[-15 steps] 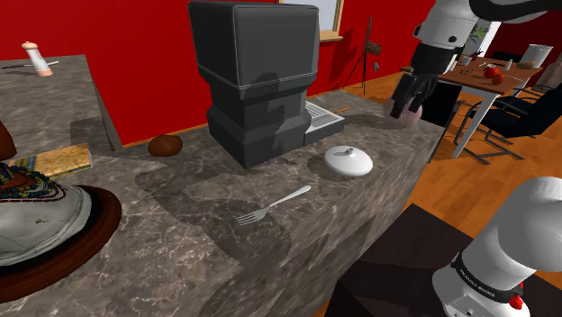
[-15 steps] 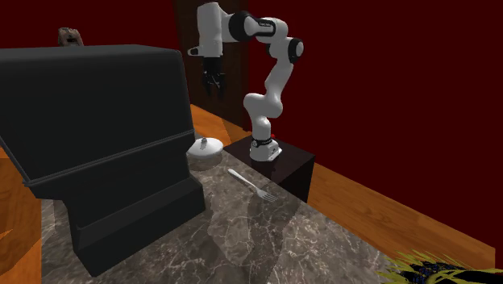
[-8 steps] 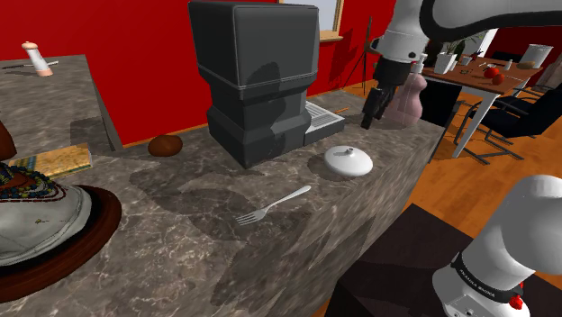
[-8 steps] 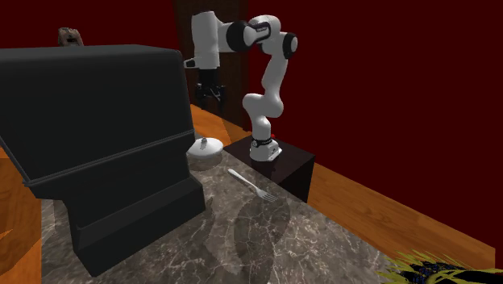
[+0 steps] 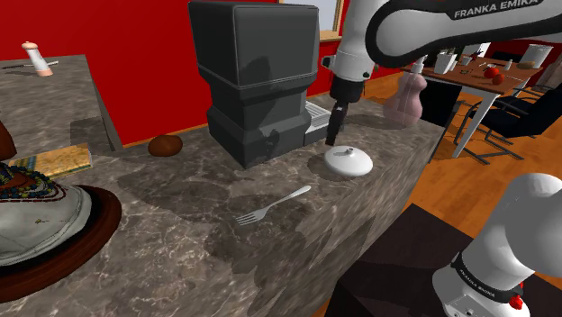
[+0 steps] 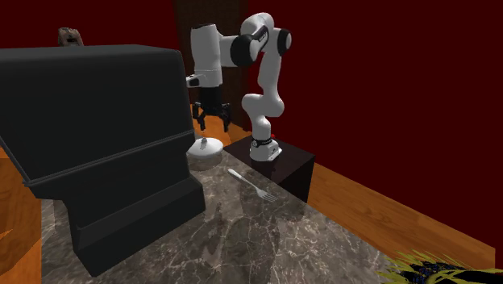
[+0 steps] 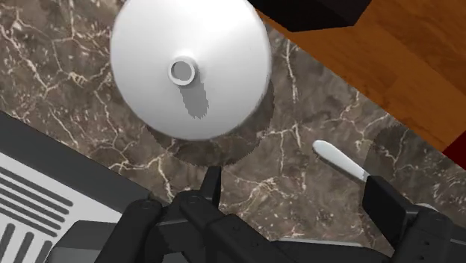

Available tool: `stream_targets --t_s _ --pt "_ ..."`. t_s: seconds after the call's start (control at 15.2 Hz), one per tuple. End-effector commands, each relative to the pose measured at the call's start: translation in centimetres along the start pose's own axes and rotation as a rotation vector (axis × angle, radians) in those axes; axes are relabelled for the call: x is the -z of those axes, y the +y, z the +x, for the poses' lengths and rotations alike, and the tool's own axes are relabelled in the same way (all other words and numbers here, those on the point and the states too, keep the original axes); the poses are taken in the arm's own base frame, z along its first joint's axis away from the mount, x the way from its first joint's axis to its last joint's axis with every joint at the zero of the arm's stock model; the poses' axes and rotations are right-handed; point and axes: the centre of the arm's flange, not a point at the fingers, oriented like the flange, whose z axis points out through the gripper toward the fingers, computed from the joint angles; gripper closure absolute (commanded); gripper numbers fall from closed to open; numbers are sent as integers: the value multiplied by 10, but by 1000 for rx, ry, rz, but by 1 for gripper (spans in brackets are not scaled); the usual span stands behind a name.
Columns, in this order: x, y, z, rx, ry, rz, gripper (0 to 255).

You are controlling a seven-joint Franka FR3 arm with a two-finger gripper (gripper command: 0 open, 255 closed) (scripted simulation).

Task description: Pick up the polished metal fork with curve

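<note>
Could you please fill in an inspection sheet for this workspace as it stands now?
Surface: dark veined marble counter.
Job's things: metal fork lies flat on the counter, untouched, apart from the hand.
Clutter: white knobbed lid near the fork's handle end; dark grey machine; brown round lump; pinkish vase at the counter's far end.
Grippers: hand open and empty, hovers above the counter close to the lid.
Cables: nothing seen.
Surroundings: red wall, wooden floor, dining table beyond the counter.
</note>
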Motion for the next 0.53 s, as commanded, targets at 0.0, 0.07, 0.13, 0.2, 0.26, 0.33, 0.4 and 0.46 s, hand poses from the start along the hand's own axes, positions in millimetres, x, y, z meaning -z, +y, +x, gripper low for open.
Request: stream_targets --t_s 0.0,0.07,0.13,0.2,0.26,0.33,0.4,0.46 --pt "-9 -14 20 82 -2 2 0" --pt "-15 -22 28 122 -3 4 0" --pt "-21 -31 37 161 -5 5 0" --pt "-27 -39 45 201 -6 6 0" --pt "-33 -48 52 240 -8 7 0" --pt "-39 -58 60 280 -9 8 0" --pt "-45 -67 66 319 -11 9 0" --pt "-51 -77 73 359 -12 11 0"
